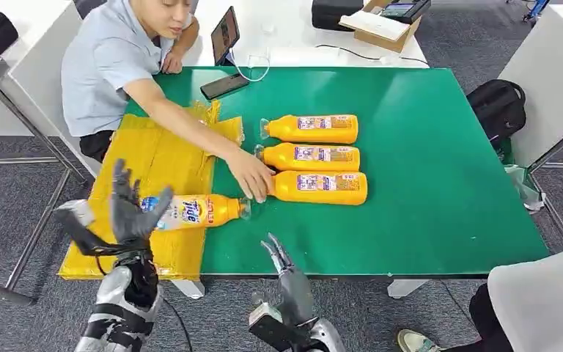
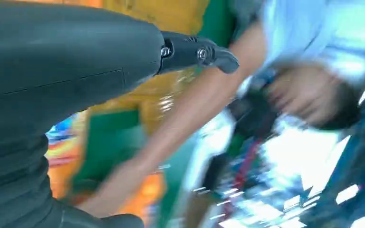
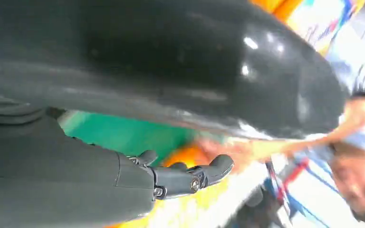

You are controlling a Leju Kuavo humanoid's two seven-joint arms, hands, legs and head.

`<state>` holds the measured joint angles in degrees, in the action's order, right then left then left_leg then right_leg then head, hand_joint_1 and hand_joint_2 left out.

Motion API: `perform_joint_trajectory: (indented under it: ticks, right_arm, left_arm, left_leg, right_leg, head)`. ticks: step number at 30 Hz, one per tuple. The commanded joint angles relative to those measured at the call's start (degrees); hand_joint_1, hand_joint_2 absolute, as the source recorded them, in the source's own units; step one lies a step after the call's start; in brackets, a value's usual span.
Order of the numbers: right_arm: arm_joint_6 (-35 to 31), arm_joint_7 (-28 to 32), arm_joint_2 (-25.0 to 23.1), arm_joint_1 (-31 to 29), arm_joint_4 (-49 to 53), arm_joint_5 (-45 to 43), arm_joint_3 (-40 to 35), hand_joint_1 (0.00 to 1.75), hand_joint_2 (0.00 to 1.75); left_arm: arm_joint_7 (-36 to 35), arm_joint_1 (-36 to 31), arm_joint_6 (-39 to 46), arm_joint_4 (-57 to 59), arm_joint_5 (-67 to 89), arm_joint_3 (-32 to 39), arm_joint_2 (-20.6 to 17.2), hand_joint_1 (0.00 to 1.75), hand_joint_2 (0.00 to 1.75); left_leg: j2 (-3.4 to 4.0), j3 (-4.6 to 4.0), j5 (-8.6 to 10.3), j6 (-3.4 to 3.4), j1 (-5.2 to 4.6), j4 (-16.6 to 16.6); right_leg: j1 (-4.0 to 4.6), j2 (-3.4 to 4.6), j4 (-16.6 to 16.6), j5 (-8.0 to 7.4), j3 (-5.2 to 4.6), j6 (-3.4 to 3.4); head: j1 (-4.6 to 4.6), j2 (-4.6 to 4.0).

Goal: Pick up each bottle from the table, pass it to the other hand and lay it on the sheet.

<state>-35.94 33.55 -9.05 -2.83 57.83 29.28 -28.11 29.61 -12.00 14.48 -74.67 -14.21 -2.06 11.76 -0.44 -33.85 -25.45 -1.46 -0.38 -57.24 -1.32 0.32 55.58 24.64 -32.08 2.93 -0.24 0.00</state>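
Three orange bottles lie side by side on the green table (image 1: 432, 191): the far one (image 1: 311, 128), the middle one (image 1: 309, 156) and the near one (image 1: 321, 188). Another orange bottle (image 1: 194, 211) with a blue label lies on the right edge of the yellow sheet (image 1: 157, 143), its cap pointing right. My left hand (image 1: 133, 209) is raised over that bottle's left end, fingers spread, holding nothing; it looms dark in the left wrist view (image 2: 52, 95). My right hand (image 1: 282, 265) is at the table's front edge, fingers extended and empty. A person's hand (image 1: 251, 176) reaches to the bottle necks.
The person sits at the table's far left, their arm across the sheet. A phone (image 1: 223, 86), a tablet (image 1: 225, 33) and a white cable lie at the far edge. A black backpack (image 1: 497, 106) stands to the right. Another person's shoe (image 1: 416, 341) shows at bottom right.
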Motion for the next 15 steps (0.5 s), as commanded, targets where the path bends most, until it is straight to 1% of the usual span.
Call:
perform_joint_trajectory:
  ticks: [1, 3, 4, 6, 7, 9, 11, 15]
  right_arm:
    - [-4.1, -4.6, 2.9, -4.7, 1.2, 20.3, 14.4, 0.00, 0.00]
    - [-4.1, -7.8, 4.4, -6.6, -0.2, 24.6, 18.5, 0.00, 0.00]
    - [-4.1, -9.1, 5.1, -7.6, -1.5, 25.9, 19.4, 0.00, 1.75]
    - [-4.1, -10.2, 6.2, -9.2, -4.0, 28.5, 22.1, 0.00, 1.75]
    - [-4.1, -11.9, 6.4, -9.7, -4.8, 32.1, 23.8, 0.00, 1.75]
    - [-4.1, -11.9, 7.0, -11.1, -7.4, 32.3, 25.0, 0.00, 1.75]
    - [-4.1, -13.5, 7.4, -12.9, -11.5, 33.6, 25.6, 0.00, 1.75]
    - [-4.1, -15.4, 7.7, -14.2, -15.3, 35.4, 25.3, 0.00, 1.75]
  left_arm:
    - [8.6, 7.1, 14.5, -13.8, 9.3, 0.3, 1.9, 0.00, 1.75]
    - [9.9, 9.1, 18.0, -14.0, 12.0, -1.7, 1.7, 0.00, 1.75]
    - [10.2, 9.7, 18.8, -14.0, 12.8, -2.6, 1.6, 0.00, 1.75]
    - [10.4, 10.4, 19.9, -13.8, 13.4, -4.2, 1.4, 0.00, 1.75]
    - [10.2, 10.5, 20.0, -13.5, 13.5, -5.0, 1.2, 0.00, 1.75]
    - [9.9, 10.6, 19.9, -13.3, 13.9, -6.3, 1.0, 0.00, 1.75]
    - [9.8, 10.5, 19.9, -13.3, 14.5, -7.7, 0.6, 0.00, 1.75]
    - [9.5, 10.0, 21.3, -13.2, 16.6, -9.1, 0.4, 0.00, 1.75]
  left_leg:
    - [0.15, 0.04, -0.04, 0.05, 0.04, 0.0]
    - [0.10, 0.07, -0.05, 0.06, 0.05, 0.0]
    - [0.05, 0.04, -0.01, 0.04, 0.00, 0.0]
    - [0.05, 0.08, -0.03, 0.05, 0.03, 0.0]
    - [-0.04, 0.08, 0.01, 0.04, -0.01, 0.0]
    - [-0.11, 0.08, 0.00, 0.05, 0.02, 0.0]
    - [-0.06, 0.07, 0.00, 0.05, -0.02, 0.0]
    - [-0.06, 0.12, -0.03, 0.10, 0.03, 0.0]
  right_leg:
    - [0.05, 0.11, 0.0, -0.02, 0.03, -0.08]
    - [0.07, 0.03, 0.0, 0.01, 0.09, -0.11]
    - [0.01, 0.01, 0.0, -0.01, 0.05, -0.07]
    - [0.04, -0.01, -0.1, -0.01, 0.11, -0.09]
    - [0.00, -0.09, -0.1, -0.01, 0.13, -0.07]
    - [0.04, -0.14, -0.1, -0.01, 0.16, -0.10]
    - [0.00, -0.07, -0.1, -0.02, 0.11, -0.06]
    - [0.06, -0.10, -0.1, -0.01, 0.18, -0.11]
  head:
    - [0.00, 0.00]
    - [0.00, 0.00]
    - [0.02, 0.00]
    - [0.00, 0.00]
    - [0.00, 0.00]
    - [0.00, 0.00]
    - [0.00, 0.00]
    - [0.00, 0.00]
